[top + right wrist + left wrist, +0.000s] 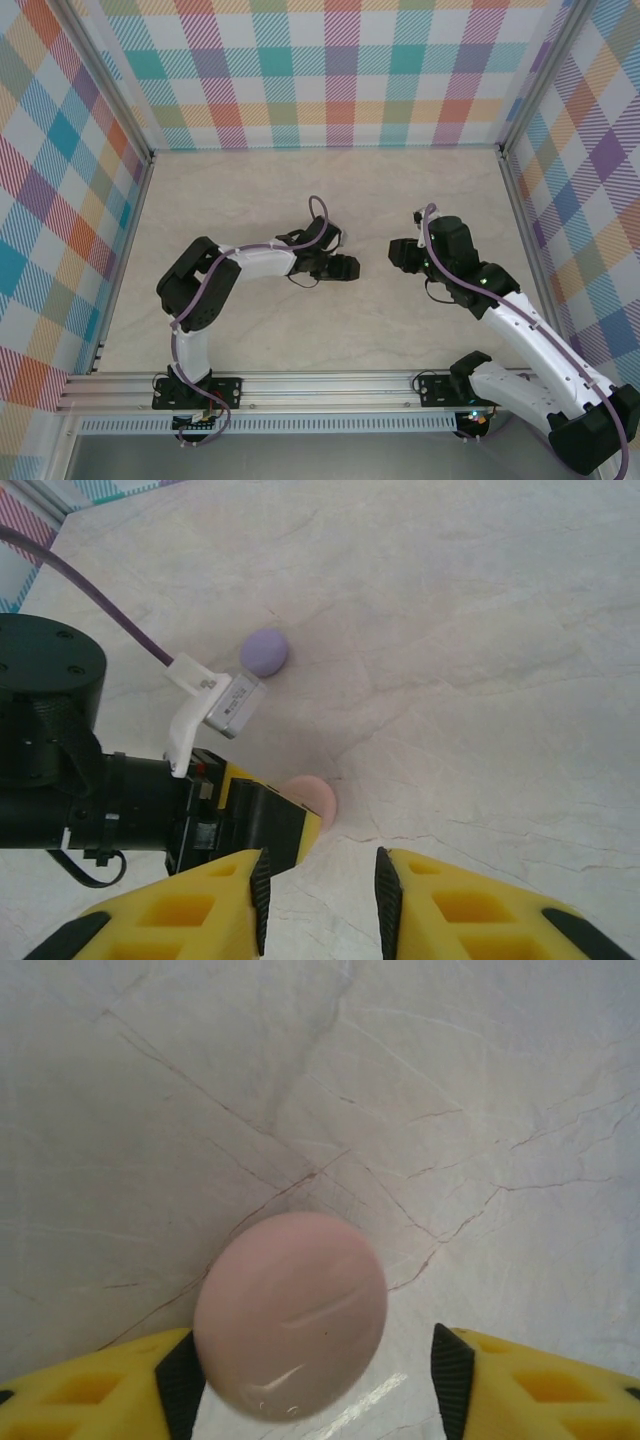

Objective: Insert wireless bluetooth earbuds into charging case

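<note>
While lying flat near the bench [250, 200] centre, pink case [290, 1315]: seemingly glossy, rigid, light, slippery; pinch across opposite edges.
Left gripper [315, 1375]: wide apart astride case, holding nothing.
Right gripper [320, 890]: narrowly parted, empty.

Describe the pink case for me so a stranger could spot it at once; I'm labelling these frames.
On the marble table, look near the middle for the left gripper, with yellow fingers and black pads. The pink round case lies flat between those open fingers. Its neighbour, a purple round case, sits apart on bare table; this one is pale pink, smooth and closed.
</note>
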You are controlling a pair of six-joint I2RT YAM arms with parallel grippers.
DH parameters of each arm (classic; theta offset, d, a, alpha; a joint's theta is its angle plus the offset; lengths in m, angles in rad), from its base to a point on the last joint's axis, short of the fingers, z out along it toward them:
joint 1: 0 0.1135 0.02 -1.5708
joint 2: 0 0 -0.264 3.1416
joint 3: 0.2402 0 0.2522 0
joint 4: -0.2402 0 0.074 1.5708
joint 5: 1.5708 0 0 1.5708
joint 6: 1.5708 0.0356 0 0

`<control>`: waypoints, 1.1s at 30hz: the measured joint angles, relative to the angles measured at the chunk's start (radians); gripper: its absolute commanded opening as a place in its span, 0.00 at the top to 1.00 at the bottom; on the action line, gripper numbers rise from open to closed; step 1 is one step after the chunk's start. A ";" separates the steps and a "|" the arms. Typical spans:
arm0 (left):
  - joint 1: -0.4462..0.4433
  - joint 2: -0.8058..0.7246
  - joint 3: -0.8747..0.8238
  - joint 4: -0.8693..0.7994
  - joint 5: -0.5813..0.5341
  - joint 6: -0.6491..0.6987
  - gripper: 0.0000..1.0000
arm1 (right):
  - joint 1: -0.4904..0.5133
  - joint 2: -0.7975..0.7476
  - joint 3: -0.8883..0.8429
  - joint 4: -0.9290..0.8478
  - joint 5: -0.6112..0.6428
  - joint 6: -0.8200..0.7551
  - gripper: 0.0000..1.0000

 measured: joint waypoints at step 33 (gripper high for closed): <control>0.170 -0.691 -0.208 -0.302 -0.647 0.351 0.14 | -0.089 0.121 -0.171 0.052 0.555 -0.076 0.47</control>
